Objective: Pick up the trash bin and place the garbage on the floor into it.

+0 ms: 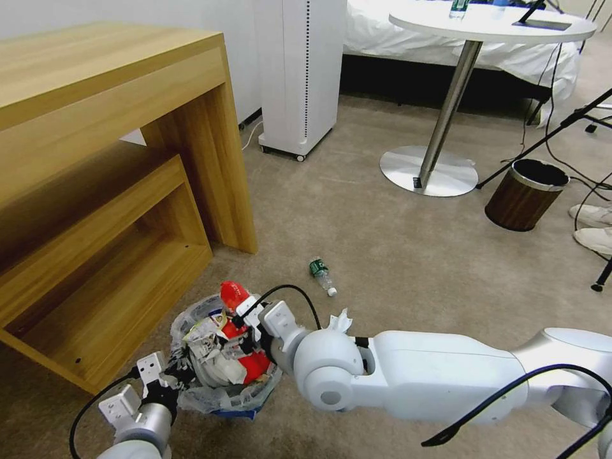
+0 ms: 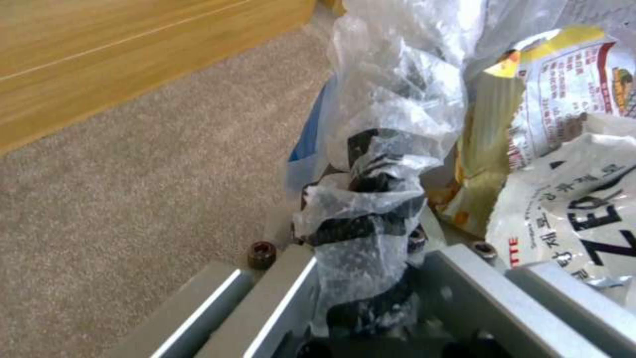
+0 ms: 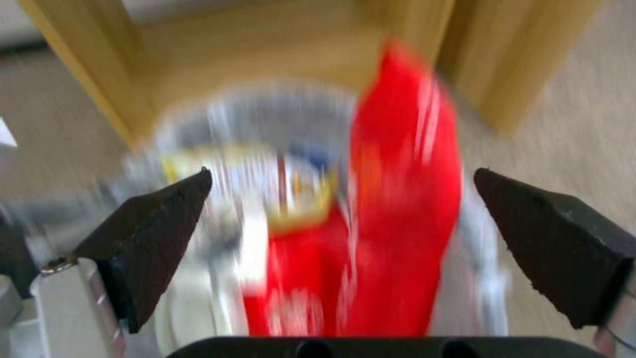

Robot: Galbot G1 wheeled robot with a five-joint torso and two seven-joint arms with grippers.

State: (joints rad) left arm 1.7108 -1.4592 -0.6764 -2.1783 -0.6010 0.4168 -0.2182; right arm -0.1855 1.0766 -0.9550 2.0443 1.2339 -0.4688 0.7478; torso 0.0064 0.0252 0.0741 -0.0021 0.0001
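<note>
The trash bin (image 1: pixel 239 413), small and blue with a crinkled clear bag over its rim, is low in the head view beside the wooden desk. It holds garbage: red snack wrappers (image 1: pixel 255 364) and white printed packets (image 1: pixel 213 357). My left gripper (image 1: pixel 171 377) is shut on the bin's left rim; the left wrist view has its fingers (image 2: pixel 367 219) wrapped in the bag beside the blue wall (image 2: pixel 308 134). My right gripper (image 1: pixel 245 322) hovers open over the bin, a red wrapper (image 3: pixel 397 199) between its spread fingers (image 3: pixel 152 233). A green-labelled bottle (image 1: pixel 322 275) and crumpled white paper (image 1: pixel 340 320) lie on the carpet.
The wooden desk (image 1: pixel 210 159) with its low shelf stands close on the left. A white tower unit (image 1: pixel 299 76), a round table's base (image 1: pixel 428 171), a brown bin (image 1: pixel 524 196), stand legs and cables, and a person's sneakers (image 1: pixel 593 217) lie farther off. Open carpet spreads between.
</note>
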